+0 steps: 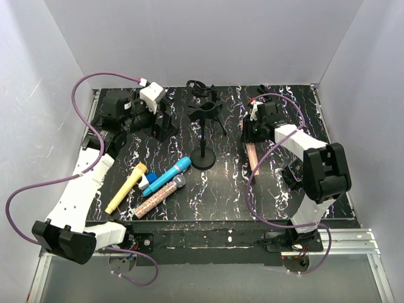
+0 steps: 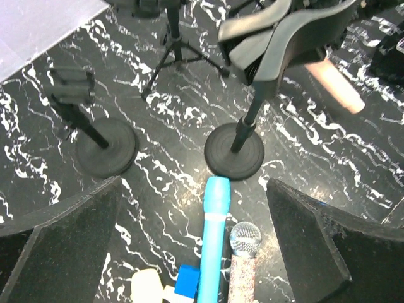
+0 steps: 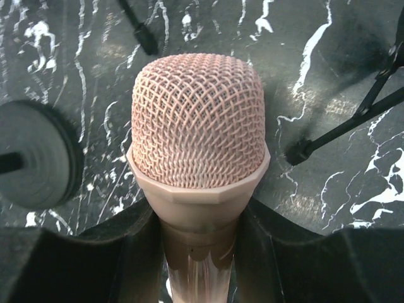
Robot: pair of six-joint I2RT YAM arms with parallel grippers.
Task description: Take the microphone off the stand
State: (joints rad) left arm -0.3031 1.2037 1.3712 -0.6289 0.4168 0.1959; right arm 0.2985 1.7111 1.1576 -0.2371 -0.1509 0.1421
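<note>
The black stand [image 1: 203, 156] rises mid-table on a round base, and its clip [image 1: 205, 112] holds nothing. My right gripper [image 1: 251, 131] sits to the right of the stand, shut on a rose-gold microphone [image 1: 253, 159]. The microphone's mesh head [image 3: 199, 120] fills the right wrist view, and my right gripper [image 3: 199, 221] clamps it just below the head. My left gripper [image 1: 163, 126] hovers at the back left, open and empty. In the left wrist view the stand [image 2: 235, 151] lies ahead of my left gripper [image 2: 192, 189], with the rose-gold microphone's handle [image 2: 338, 85] behind it.
Three loose microphones lie front left: yellow [image 1: 126, 188], blue [image 1: 167, 175] and pink glitter [image 1: 158, 199]. A small tripod [image 1: 199, 88] stands at the back. A second round-based stand [image 2: 106, 148] is near the left gripper. White walls enclose the table.
</note>
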